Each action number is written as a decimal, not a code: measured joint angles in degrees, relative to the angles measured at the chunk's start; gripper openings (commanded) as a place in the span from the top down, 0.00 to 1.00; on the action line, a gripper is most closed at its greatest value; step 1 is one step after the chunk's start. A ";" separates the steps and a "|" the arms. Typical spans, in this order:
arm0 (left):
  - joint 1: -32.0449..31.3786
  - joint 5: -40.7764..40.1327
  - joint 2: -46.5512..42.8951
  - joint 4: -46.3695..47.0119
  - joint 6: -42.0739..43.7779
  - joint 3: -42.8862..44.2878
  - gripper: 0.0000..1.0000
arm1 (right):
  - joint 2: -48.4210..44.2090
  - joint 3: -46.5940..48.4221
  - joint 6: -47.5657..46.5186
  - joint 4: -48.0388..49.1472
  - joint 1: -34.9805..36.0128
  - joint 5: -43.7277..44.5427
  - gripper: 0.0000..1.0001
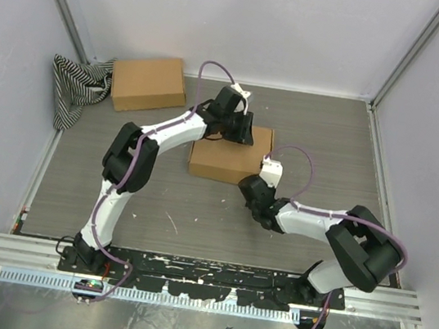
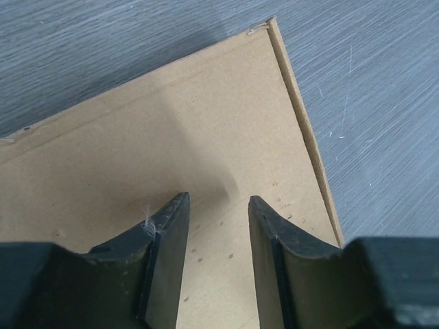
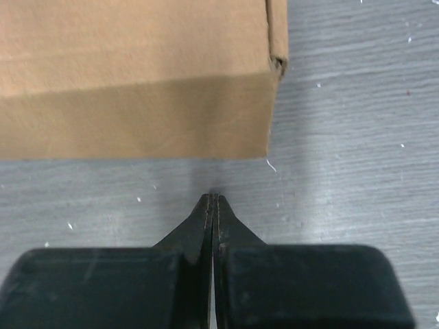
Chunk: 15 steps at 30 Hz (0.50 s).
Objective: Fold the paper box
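The paper box [image 1: 224,163] is plain brown cardboard and stands closed in the middle of the table. My left gripper [image 1: 240,128] is over its far edge. In the left wrist view it [image 2: 218,202] is open just above the flat lid [image 2: 206,116] near a corner, with nothing between the fingers. Whether they touch the lid I cannot tell. My right gripper [image 1: 250,191] sits low on the table at the box's near right corner. In the right wrist view it [image 3: 213,197] is shut and empty, a short gap in front of the box's side wall [image 3: 137,116].
A second brown cardboard box [image 1: 149,84] lies at the back left, with a black-and-white striped cloth [image 1: 74,86] beside it against the left wall. White walls close in the grey table [image 1: 329,148] on three sides. A metal rail [image 1: 202,278] runs along the near edge.
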 measured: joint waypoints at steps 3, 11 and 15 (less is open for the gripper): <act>0.09 1.20 0.26 0.52 0.39 -0.02 0.58 | 2.78 1.86 0.28 1.66 -0.87 1.09 0.99; 0.26 4.15 0.42 4.61 2.40 -1.92 0.63 | 11.26 8.13 -2.29 7.37 -6.45 2.69 0.99; 0.37 4.59 0.42 6.25 3.61 -2.82 0.64 | 13.38 9.14 -4.33 10.64 -8.20 2.75 0.99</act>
